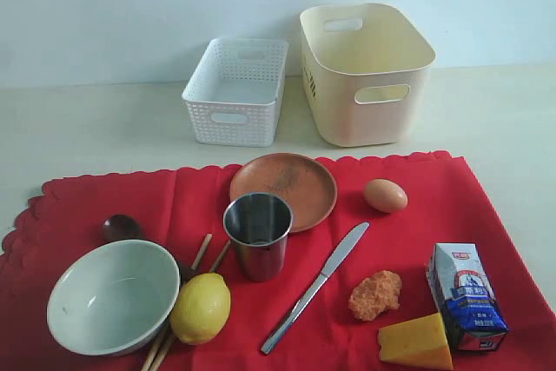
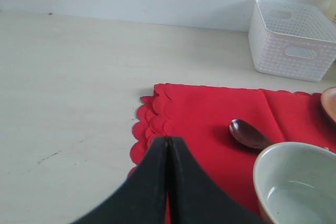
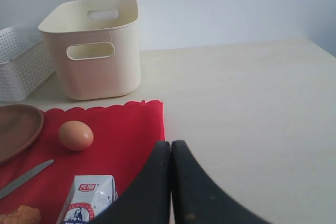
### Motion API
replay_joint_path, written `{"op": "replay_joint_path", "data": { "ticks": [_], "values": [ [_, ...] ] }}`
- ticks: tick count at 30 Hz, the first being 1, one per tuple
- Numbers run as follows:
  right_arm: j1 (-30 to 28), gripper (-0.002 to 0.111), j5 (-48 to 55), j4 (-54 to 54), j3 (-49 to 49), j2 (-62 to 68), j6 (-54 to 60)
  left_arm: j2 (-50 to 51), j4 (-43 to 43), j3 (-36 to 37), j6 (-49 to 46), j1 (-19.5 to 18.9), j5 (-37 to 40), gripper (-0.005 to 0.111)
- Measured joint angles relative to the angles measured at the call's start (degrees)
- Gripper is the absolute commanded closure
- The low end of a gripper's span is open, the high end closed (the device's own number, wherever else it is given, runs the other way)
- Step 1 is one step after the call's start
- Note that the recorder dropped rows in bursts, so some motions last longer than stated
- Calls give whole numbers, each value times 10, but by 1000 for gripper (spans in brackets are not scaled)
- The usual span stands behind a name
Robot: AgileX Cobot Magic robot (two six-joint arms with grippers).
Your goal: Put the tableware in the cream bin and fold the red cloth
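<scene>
Cloth: red cloth (image 1: 434, 206) lies flat on tabletop (image 1: 87, 128), all tableware on it; fold it last.
Bin: cream bin (image 1: 347, 123) off the cloth, 1 o'clock from its centre.
Bowl: bowl (image 1: 113, 297) at 8 o'clock, spoon (image 1: 122, 228) at 9.
Plate: plate (image 1: 295, 182) at 12, cup (image 1: 258, 236) just in front.
Knife: knife (image 1: 317, 286), long axis 1-to-7.
L claw: left claw (image 2: 168, 145) pinched shut, empty, over 9 o'clock scallops; your nearer arm for bowl, spoon.
R claw: right claw (image 3: 171, 148) pinched shut, empty, at 3 o'clock edge; nearer knife.

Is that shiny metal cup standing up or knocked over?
Standing upright: the steel cup rests on its base on the red cloth, and its round open mouth faces up in the exterior view.
</scene>
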State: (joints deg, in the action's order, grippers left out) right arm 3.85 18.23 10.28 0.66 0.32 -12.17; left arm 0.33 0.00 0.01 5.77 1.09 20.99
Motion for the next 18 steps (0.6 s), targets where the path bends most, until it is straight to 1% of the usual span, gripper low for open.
{"op": "replay_joint_path", "data": {
  "ticks": [4, 10, 13, 15, 18],
  "values": [
    [0, 108, 0, 0, 25, 0, 0, 0, 0, 0, 0, 0, 0, 106],
    [0, 108, -1, 0, 123, 37, 0, 0, 0, 0, 0, 0, 0, 106],
    [0, 108, -25, 0, 170, 66, 0, 0, 0, 0, 0, 0, 0, 106],
    [0, 108, -51, 0, 177, 68, 0, 0, 0, 0, 0, 0, 0, 106],
    [0, 108, -56, 0, 177, 68, 0, 0, 0, 0, 0, 0, 0, 106]
  ]
}}
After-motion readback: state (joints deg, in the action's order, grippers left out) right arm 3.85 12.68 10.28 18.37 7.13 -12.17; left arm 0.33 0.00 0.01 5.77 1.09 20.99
